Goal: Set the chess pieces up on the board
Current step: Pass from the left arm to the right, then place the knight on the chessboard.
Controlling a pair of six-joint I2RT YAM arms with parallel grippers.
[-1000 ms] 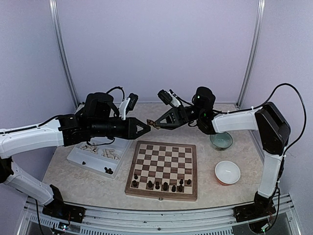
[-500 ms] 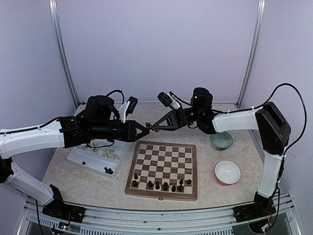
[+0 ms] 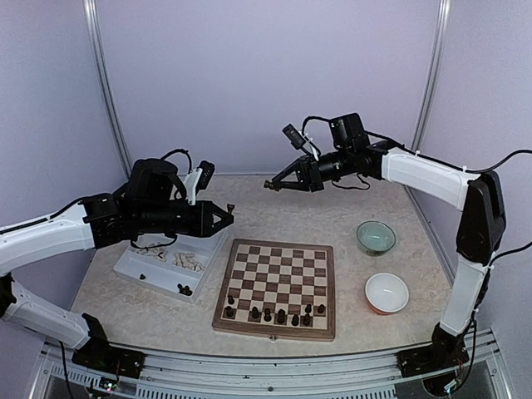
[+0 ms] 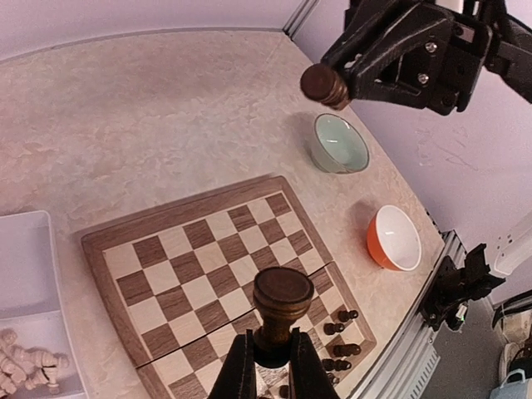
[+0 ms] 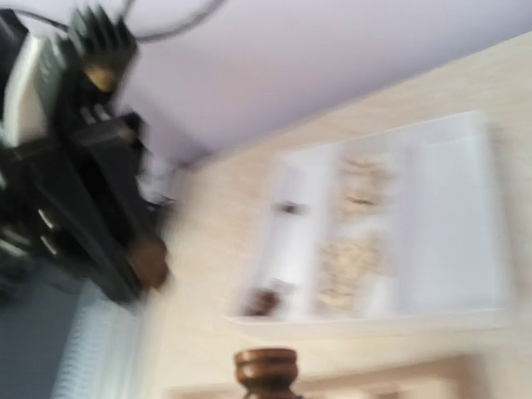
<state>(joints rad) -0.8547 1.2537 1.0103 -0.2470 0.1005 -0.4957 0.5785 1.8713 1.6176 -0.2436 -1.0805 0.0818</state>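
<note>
1. Left hand point(image 3: 225, 212) pinches one dark piece point(image 4: 281, 299), at 10 o'clock of the board point(image 3: 278, 258).
2. Right hand point(image 3: 271, 184) pinches a second piece point(image 4: 324, 83), at 12 o'clock.
3. About nine dark chessmen point(image 3: 282, 317) line its 6 o'clock edge.
4. Teal bowl point(image 3: 376, 238), orange bowl point(image 3: 387, 293): 3 o'clock.

One board point(image 3: 278, 268), one tray point(image 3: 131, 266), two bowls point(image 3: 376, 238) (teal, orange)

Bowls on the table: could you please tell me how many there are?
2: a pale green bowl right of the board's far corner, and a white, orange-sided bowl nearer the camera, beside the board's right edge.
</note>
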